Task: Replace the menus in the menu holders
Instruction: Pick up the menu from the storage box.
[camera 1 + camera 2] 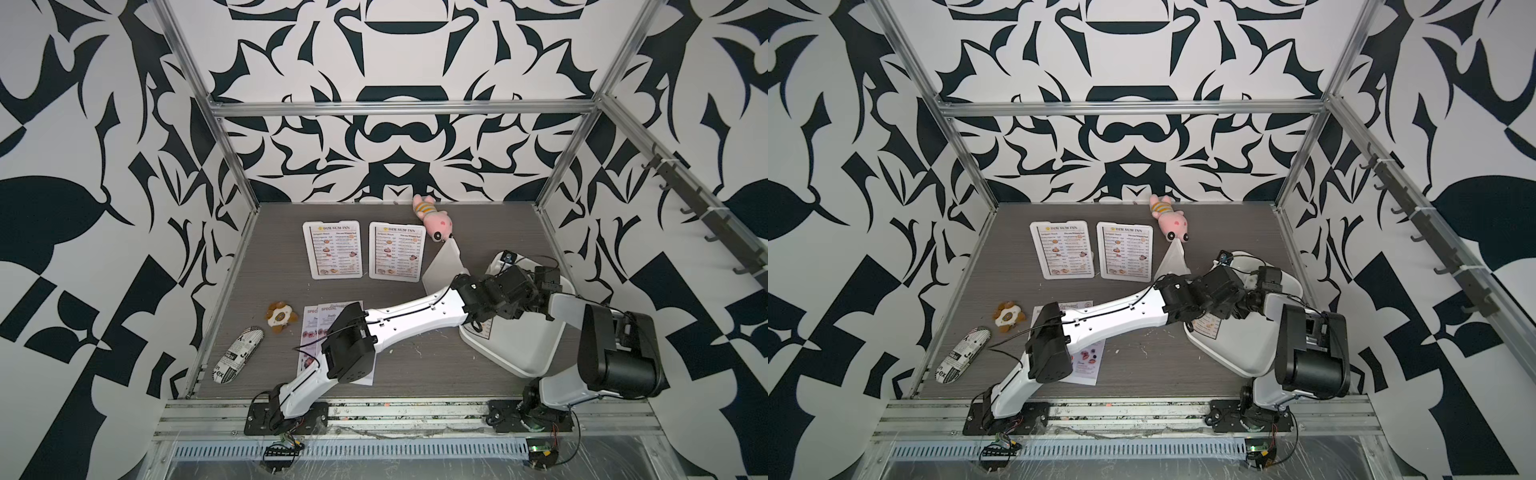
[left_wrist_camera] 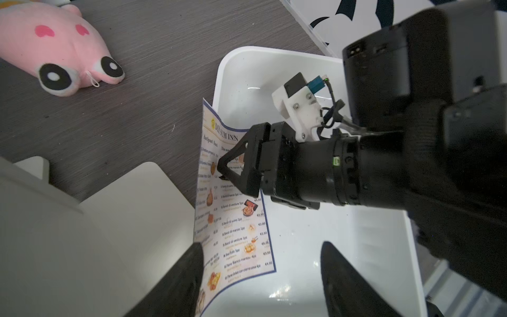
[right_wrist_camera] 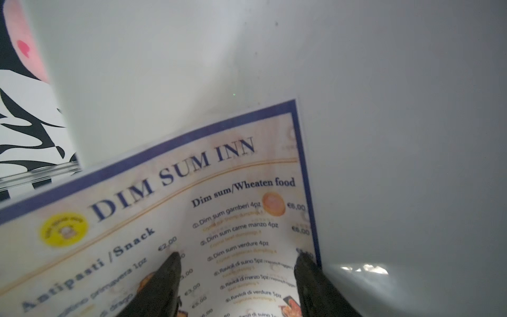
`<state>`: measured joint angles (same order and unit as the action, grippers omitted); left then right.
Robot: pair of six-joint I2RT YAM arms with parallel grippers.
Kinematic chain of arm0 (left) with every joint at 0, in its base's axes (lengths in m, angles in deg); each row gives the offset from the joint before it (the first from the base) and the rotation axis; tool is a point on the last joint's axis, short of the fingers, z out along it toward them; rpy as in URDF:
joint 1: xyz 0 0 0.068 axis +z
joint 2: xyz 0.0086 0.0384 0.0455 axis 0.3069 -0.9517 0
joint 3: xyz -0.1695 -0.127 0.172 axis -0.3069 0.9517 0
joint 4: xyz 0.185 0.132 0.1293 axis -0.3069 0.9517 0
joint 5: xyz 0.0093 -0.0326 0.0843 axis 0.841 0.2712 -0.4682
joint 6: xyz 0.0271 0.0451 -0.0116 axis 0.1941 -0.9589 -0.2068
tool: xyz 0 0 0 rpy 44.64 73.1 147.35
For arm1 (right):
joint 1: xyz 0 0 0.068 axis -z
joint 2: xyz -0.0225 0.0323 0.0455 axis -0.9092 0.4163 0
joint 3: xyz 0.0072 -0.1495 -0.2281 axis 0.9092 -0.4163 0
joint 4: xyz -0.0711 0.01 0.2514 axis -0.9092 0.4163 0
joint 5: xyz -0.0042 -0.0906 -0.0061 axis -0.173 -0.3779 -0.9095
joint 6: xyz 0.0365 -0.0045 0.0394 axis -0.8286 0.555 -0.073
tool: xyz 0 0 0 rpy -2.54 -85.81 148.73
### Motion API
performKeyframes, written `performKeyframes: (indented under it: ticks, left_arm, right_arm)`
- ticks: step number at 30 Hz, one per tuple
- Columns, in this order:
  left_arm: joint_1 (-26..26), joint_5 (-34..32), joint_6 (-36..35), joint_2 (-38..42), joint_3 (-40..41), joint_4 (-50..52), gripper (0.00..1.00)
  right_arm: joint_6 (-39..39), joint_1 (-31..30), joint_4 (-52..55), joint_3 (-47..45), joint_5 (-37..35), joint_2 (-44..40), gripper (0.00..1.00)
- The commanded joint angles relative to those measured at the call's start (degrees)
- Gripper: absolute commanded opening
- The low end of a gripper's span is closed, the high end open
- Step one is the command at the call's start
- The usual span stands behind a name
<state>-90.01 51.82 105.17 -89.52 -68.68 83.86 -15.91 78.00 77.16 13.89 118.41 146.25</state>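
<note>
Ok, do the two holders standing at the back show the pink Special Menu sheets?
No, one holder and its neighbour each show a white DIM SUM INN sheet; the pink sheets lie flat on the table.

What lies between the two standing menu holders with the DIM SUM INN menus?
Nothing. Between one holder and the other holder only bare grey table shows, in both top views.
</note>
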Motion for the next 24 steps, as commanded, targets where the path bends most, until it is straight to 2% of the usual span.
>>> performKeyframes:
  ticks: [1, 6, 9, 12, 18, 24]
  left_arm:
    - [1.2, -2.2, 0.8, -4.0, -2.8, 3.9, 0.71]
    - [2.1, -3.8, 1.3, -8.0, -6.6, 4.9, 0.74]
    - [2.7, -5.4, 1.9, -9.0, -6.5, 4.8, 0.75]
    - [3.8, -4.0, 2.6, -9.3, -5.7, 4.6, 0.75]
    - [4.9, 1.3, 4.0, -8.4, -1.8, 0.7, 0.65]
    - [5.0, 1.0, 4.9, -9.0, -1.7, 0.4, 0.53]
  right_arm:
    - [1.2, -0.3, -0.3, 0.2, -0.7, 0.3, 0.65]
    - [1.6, -0.3, 0.5, 0.5, -1.3, 0.8, 0.65]
    - [1.8, -0.3, 1.0, 0.7, -1.8, 0.9, 0.65]
    - [1.9, -0.3, 1.3, 0.9, -2.0, 0.9, 0.65]
    - [2.2, -0.3, 1.9, 1.2, -2.3, 1.0, 0.65]
    - [2.7, -0.2, 3.0, 1.4, -3.0, 0.8, 0.64]
